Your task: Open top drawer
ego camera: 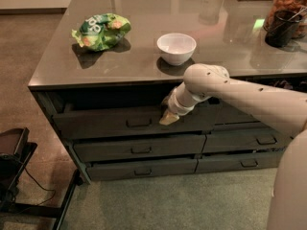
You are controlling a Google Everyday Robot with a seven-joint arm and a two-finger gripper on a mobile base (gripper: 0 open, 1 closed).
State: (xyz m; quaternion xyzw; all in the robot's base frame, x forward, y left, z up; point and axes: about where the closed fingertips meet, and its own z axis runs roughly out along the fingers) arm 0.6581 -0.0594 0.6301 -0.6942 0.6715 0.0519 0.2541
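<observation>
Gripper (168, 119): pale cream tip, pointing down and left, sitting at the upper edge of the top drawer (96, 124), a wide dark grey front, the tallest in the stack. It is pressed nearly together, but I cannot tell from here whether it is hooked over the edge or only resting against it.

The small dark rectangular pull handle (139, 122) lies just left of the tip, not touched.

The drawer front appears to stand out a little from the cabinet, with a dark gap between it and the counter lip.

The cream arm (249, 99) comes in from my right, its elbow level with the counter edge.

Below are two shallower grey drawers (139, 148), closed.

On the glossy grey counter top (72, 66) a white round bowl (176, 47) sits directly above the gripper, near the front edge. A crumpled green snack bag (101, 31) lies well to its left.
</observation>
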